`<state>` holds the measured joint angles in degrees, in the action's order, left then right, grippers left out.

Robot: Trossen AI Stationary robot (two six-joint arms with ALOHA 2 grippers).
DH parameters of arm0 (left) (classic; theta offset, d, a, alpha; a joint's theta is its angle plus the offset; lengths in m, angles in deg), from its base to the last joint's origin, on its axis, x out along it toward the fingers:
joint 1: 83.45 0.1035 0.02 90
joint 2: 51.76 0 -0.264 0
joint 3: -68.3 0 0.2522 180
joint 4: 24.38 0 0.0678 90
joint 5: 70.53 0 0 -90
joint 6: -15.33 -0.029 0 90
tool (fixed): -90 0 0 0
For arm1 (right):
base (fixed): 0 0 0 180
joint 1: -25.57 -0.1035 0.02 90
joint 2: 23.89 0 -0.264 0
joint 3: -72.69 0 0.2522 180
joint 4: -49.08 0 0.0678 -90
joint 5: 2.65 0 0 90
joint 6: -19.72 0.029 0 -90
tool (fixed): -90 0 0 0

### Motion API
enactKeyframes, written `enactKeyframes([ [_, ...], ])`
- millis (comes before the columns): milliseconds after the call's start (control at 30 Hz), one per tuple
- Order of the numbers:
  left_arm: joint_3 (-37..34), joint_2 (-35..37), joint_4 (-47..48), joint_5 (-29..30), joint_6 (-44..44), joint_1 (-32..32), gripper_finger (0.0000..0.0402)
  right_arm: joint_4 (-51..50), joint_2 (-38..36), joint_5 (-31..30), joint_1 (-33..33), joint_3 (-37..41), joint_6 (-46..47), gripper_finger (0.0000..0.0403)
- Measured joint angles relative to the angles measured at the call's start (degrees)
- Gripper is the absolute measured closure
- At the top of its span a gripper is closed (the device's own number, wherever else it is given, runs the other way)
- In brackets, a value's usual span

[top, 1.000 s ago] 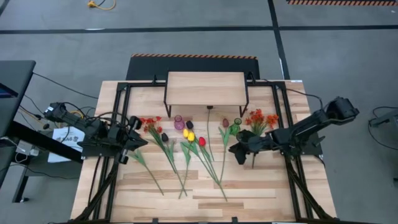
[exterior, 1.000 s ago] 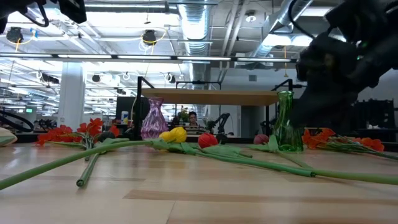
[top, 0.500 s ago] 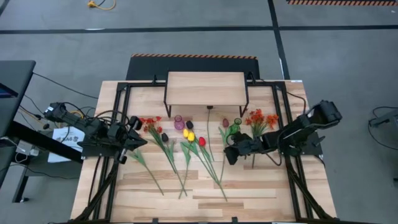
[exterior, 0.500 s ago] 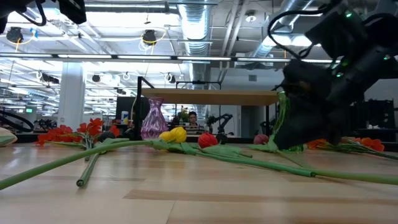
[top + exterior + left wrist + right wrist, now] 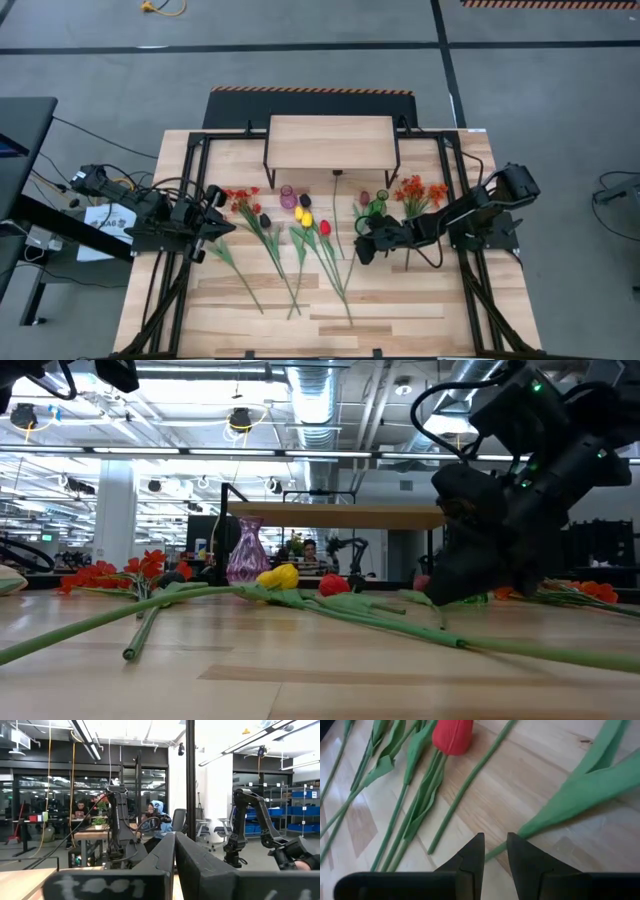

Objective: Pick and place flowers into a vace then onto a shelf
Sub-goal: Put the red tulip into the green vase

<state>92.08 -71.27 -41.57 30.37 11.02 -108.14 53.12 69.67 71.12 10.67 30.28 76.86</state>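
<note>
On my table (image 5: 400, 300) all flowers (image 5: 310, 240) lie loose, vases empty, shelf (image 5: 330, 140) bare; right pincer (image 5: 492, 851) narrowly parted over a stem, gripping nothing; left pincer (image 5: 222, 228) closed, empty.

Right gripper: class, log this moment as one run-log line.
right gripper: low over green stem, slightly apart | red tulip: on table | left gripper: shut, waiting at left edge

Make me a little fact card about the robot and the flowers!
flowers: lying flat on the table, none in a vase
red tulip: just ahead of the right gripper
right gripper: low over a green stem, fingers slightly apart around it
left gripper: waiting at the table's left side, shut
purple vase: standing, empty
shelf: nothing on it
</note>
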Motion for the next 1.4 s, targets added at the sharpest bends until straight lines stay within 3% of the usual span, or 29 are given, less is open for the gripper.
enactKeyframes([
  [633,0.0,0.0,0.0,0.0,0.4,0.0,0.0401,-3.8,-0.1,-2.1,1.4,-0.1,9.5,0.0326],
  [867,0.0,0.0,0.0,0.0,0.4,0.0,0.0401,-4.8,0.0,-1.9,1.5,-1.4,7.4,0.0326],
  [1000,0.0,0.0,0.0,0.0,0.5,0.0,0.0401,-5.3,-0.3,1.3,1.8,-2.2,5.0,0.0326],
  [1167,0.0,0.0,0.1,0.0,0.5,0.0,0.0401,-16.4,-3.7,6.4,2.3,-5.0,4.3,0.0326],
  [1400,0.0,0.0,0.0,0.0,0.5,0.0,0.0401,-36.3,-8.4,5.6,2.7,-12.6,4.7,0.0326],
])
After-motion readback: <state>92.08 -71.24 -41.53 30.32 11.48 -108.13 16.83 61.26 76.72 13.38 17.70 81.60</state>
